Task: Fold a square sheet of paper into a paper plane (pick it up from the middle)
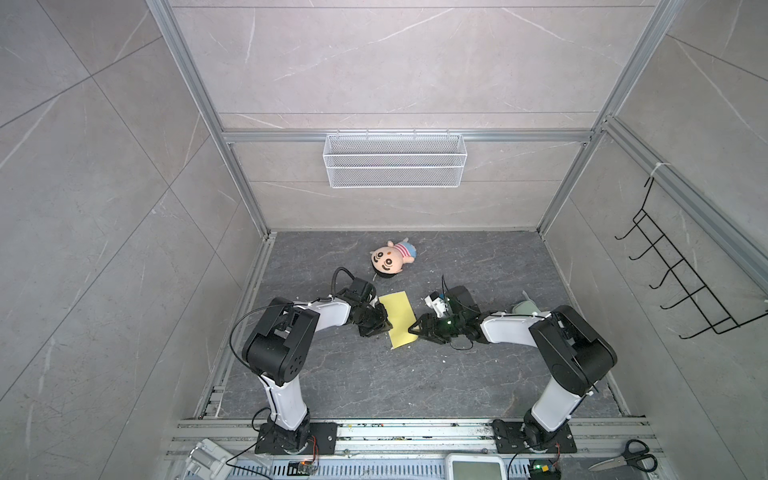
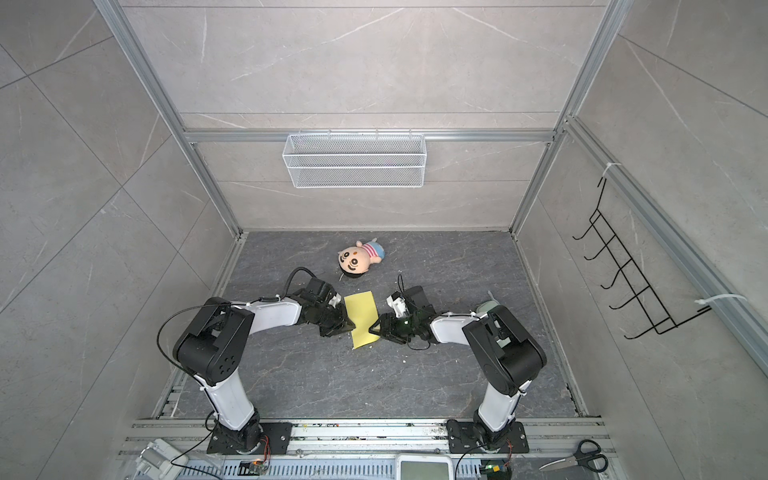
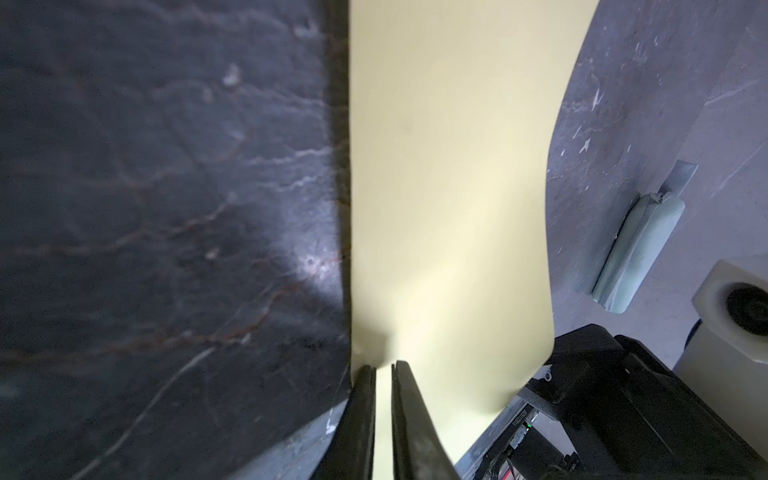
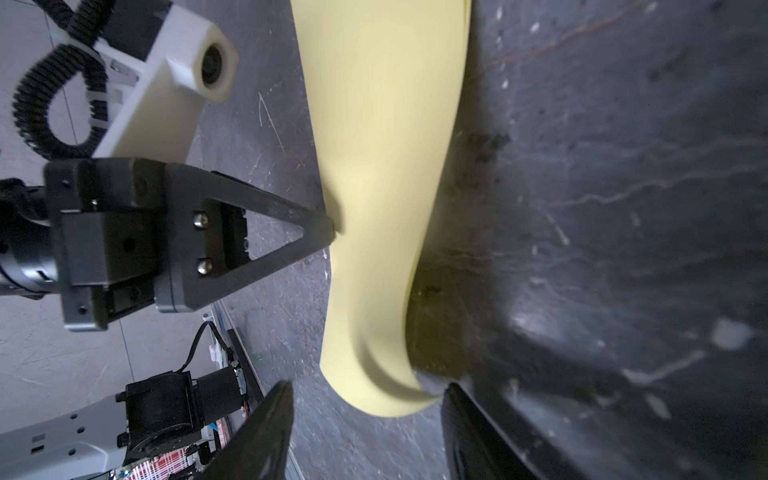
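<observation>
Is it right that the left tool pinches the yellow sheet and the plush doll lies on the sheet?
No: the plush doll lies apart from the yellow sheet, farther back; both top views show it. The left tool does pinch the sheet.

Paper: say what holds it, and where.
The left gripper pinches the paper at its left edge; the right gripper is open at the opposite edge.

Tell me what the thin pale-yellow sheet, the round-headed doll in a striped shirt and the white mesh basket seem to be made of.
The thin pale-yellow sheet looks like matte paper: it curves and buckles. The round-headed doll is probably plush fabric: soft outline, no shine. The white mesh basket is likely painted metal wire: fine see-through grid.
</observation>
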